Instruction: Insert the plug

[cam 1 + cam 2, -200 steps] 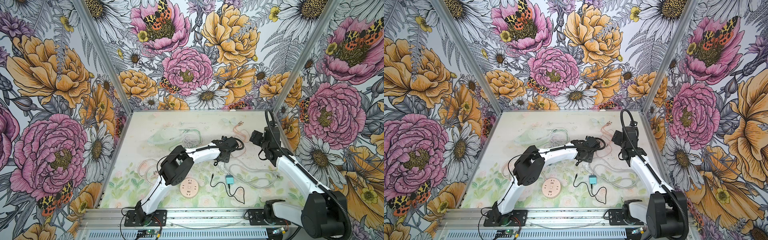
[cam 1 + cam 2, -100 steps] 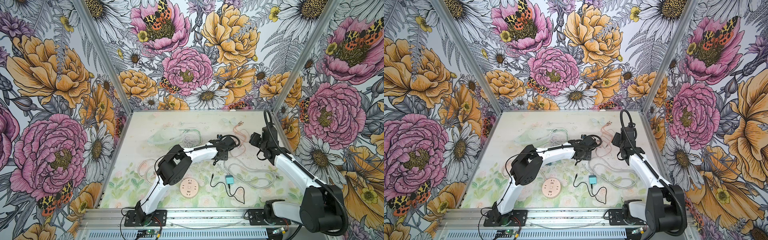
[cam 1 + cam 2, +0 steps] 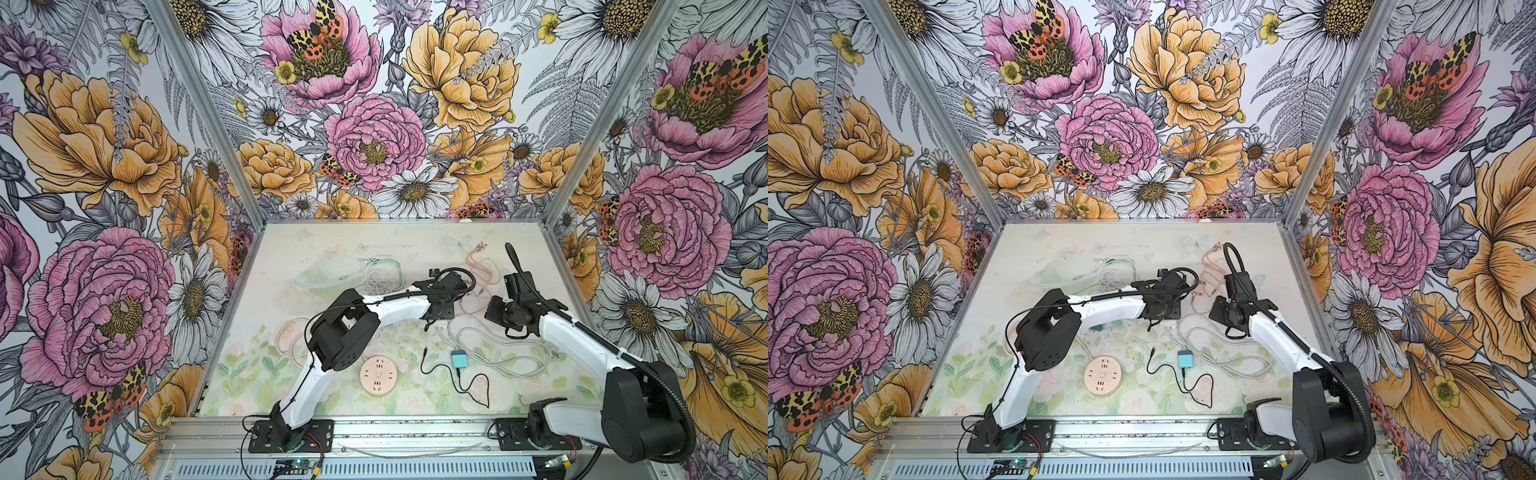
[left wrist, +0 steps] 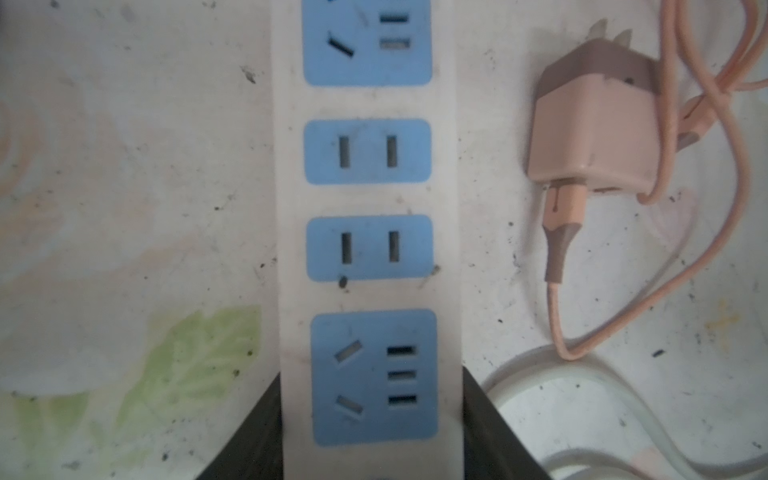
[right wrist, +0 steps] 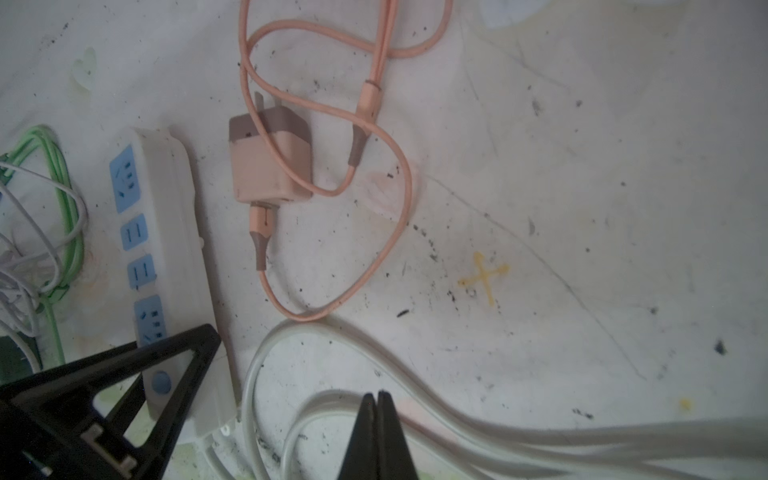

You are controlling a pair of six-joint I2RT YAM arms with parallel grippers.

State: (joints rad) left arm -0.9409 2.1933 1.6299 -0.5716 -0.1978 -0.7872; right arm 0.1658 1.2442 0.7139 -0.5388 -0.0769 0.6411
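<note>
Right fingers [image 5: 361, 440]: pressed together with nothing between them. They hang over the white cable [image 5: 540, 440], not over the plug.
Left fingers [image 4: 249, 440]: set against both long sides of the power strip [image 4: 370, 199] at one end, touching it. I judge that they hold it steady for you.
Plug [image 4: 590, 129]: the pink charger block lies on the surface [image 4: 124, 166], just beside the power strip and not touching it. Its two prongs are at the end away from the connector, and its pink cable [image 4: 555, 316] loops over it.
Done: as far as you can see, only the power strip is secured by the left fingers.
Left to do: you must open the right fingers, take the plug, turn the prongs toward a blue socket [image 4: 368, 151] and push it in. All four sockets in the left wrist view are empty.
Writing: no brand or label can be read on the power strip or the plug. A yellow cross mark [image 5: 484, 276] is painted on the surface.
</note>
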